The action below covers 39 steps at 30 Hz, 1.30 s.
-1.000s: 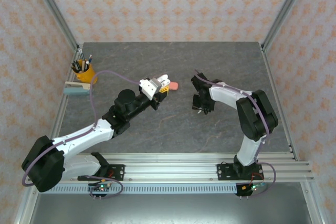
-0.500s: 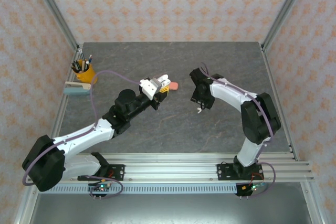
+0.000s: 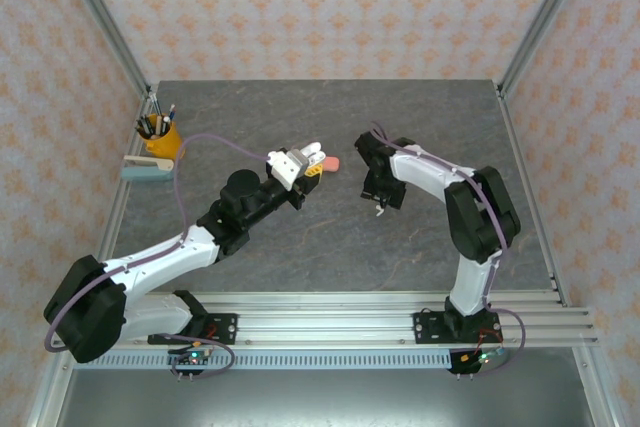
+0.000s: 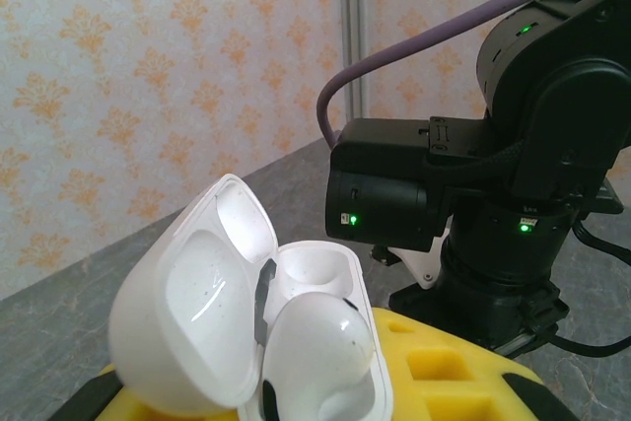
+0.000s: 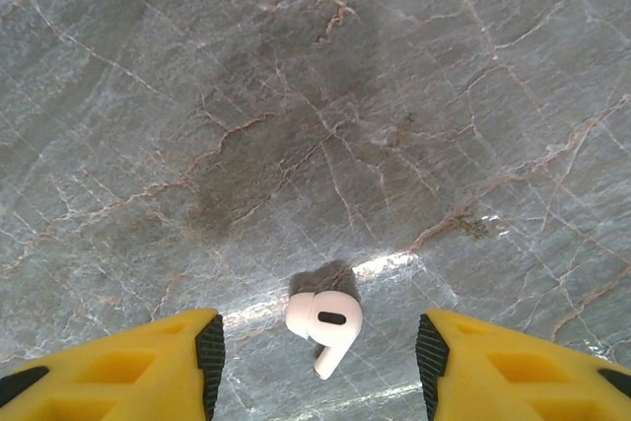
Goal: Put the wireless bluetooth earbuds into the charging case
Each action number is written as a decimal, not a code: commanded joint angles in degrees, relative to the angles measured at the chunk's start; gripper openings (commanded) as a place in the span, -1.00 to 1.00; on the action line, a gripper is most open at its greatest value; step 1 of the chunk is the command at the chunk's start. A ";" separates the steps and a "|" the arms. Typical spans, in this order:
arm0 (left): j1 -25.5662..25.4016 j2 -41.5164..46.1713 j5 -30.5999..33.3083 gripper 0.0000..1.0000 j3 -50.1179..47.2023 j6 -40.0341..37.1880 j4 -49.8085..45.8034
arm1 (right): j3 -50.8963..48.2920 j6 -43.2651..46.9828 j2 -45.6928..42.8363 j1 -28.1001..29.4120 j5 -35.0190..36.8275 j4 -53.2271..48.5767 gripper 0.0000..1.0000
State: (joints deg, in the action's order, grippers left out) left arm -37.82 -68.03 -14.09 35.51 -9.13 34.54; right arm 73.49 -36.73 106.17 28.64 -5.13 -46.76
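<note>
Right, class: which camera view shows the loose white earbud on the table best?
The right wrist view: the earbud lies close up on the table between the open right fingers, stem plain. The top view gives a tiny white speck below those fingers. The left wrist view faces the open case instead.

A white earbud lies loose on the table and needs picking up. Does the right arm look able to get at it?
Probably yes. The earbud lies on bare table, framed between the right arm's open fingers, with nothing over or beside it.
</note>
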 commanded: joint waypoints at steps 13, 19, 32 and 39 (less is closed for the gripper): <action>0.38 0.10 0.07 -1.00 1.41 -0.72 3.33 | -1.82 1.26 3.27 0.93 1.76 -0.36 -0.03; 0.37 0.11 0.11 -1.00 1.45 -0.68 3.11 | -2.54 1.11 3.08 0.20 2.66 0.51 -0.08; 0.38 -0.86 -0.02 -1.00 1.81 -0.59 3.17 | -4.10 0.58 2.95 -1.46 2.49 2.09 -0.23; 0.37 -1.41 -0.21 -1.00 2.10 -0.37 3.29 | -5.01 1.04 2.47 -1.92 2.40 2.58 -0.35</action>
State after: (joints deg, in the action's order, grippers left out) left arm -37.82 -69.28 -14.11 35.53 -9.10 34.57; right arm 70.70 -35.90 108.27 28.29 -7.14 -43.29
